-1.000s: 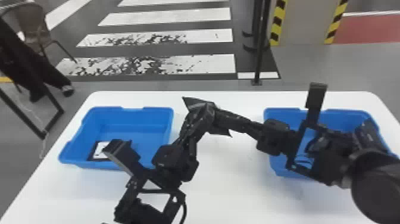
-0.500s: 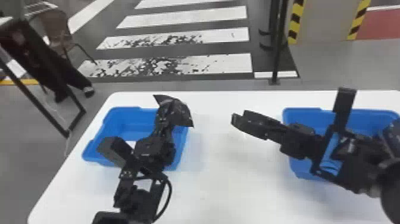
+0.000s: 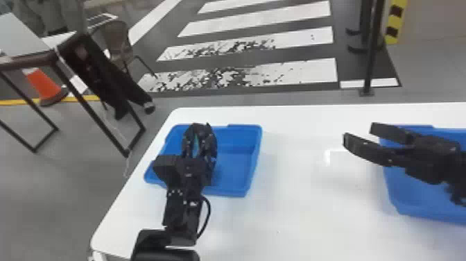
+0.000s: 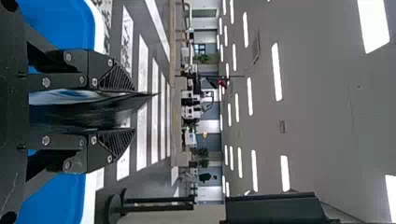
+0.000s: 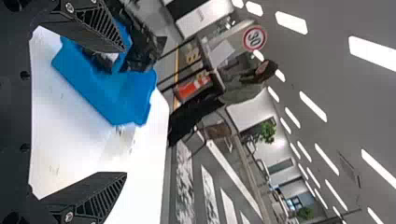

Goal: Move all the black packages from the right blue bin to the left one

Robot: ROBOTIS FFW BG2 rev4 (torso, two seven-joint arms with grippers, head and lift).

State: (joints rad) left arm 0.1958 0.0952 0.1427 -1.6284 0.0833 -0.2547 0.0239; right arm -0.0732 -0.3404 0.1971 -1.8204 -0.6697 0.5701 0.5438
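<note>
Above the left part of the left blue bin, the left gripper points toward the far side, its fingers closed on a black package. In the left wrist view the package is glossy and creased, and its tip sticks out past the fingertips. Well apart, at the left side of the right blue bin, the right gripper is open and has nothing between its fingers. Its tips reach left beyond that bin's rim, over the white tabletop between the two bins. The left arm crosses the left bin's near rim. On the floor beyond the tabletop lies a worn striped crossing, with a chair and an orange cone to its left.
</note>
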